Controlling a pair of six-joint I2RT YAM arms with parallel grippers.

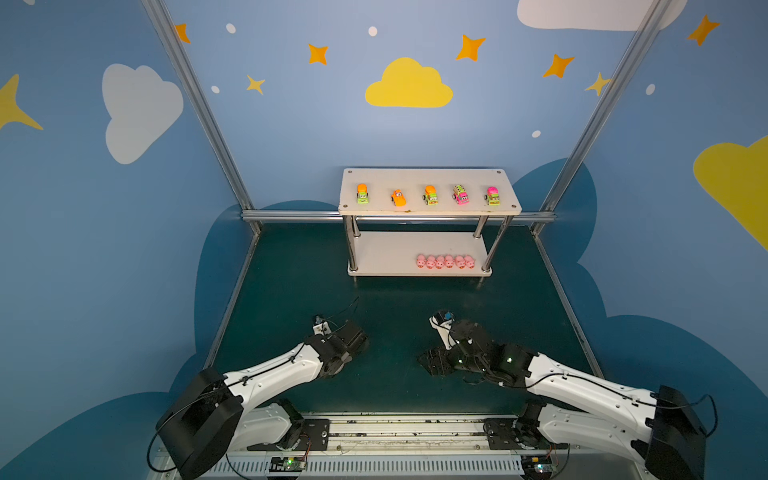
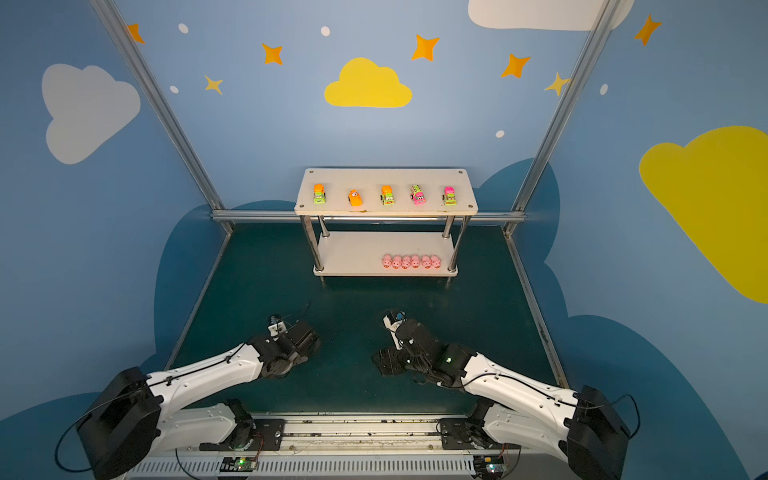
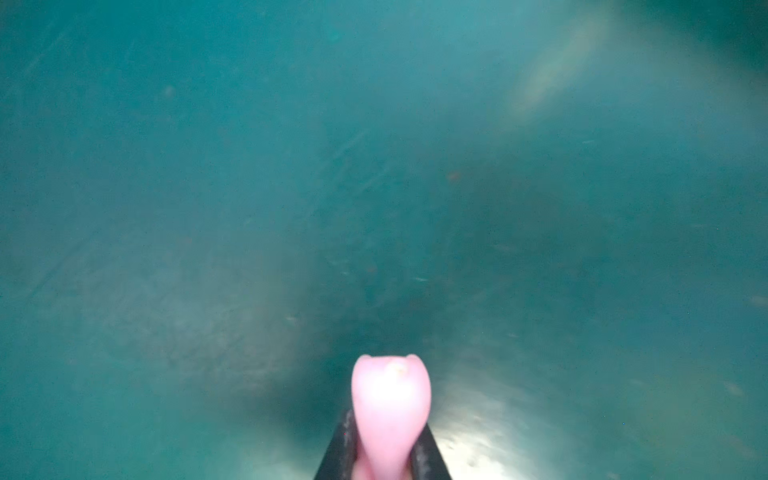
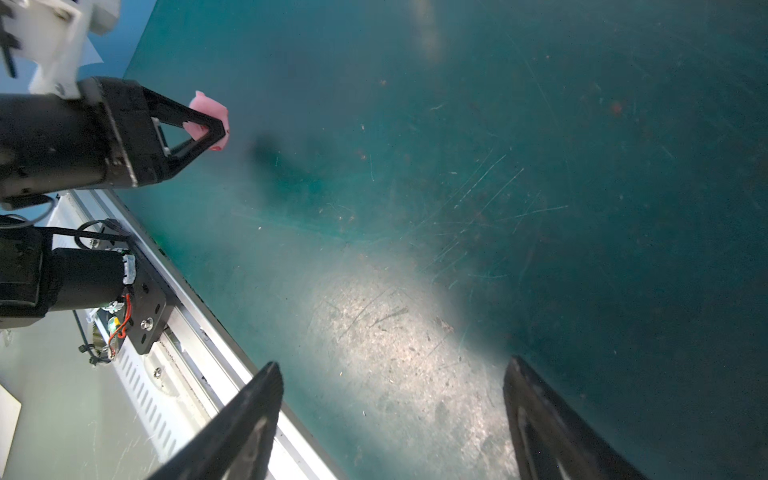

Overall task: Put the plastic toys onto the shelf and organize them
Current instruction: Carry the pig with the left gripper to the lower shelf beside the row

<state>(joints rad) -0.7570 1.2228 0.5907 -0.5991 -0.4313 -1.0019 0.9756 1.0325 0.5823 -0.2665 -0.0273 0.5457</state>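
The pink pig (image 3: 390, 415) is pinched between the left gripper's (image 4: 218, 132) closed jaws at the bottom centre of the left wrist view, above the green mat (image 3: 374, 166); the right gripper (image 4: 392, 363) gapes wide, empty. It should probably go to the shelf's (image 1: 386, 251) lower board, set upright just left of the six-pig row (image 1: 444, 262), avoiding the posts (image 1: 351, 245).

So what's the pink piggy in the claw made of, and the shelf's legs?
The pig: probably soft, smooth plastic or rubber; it squashes thin where the left gripper pinches it. The shelf posts: polished metal, with bright mirror-like glints.
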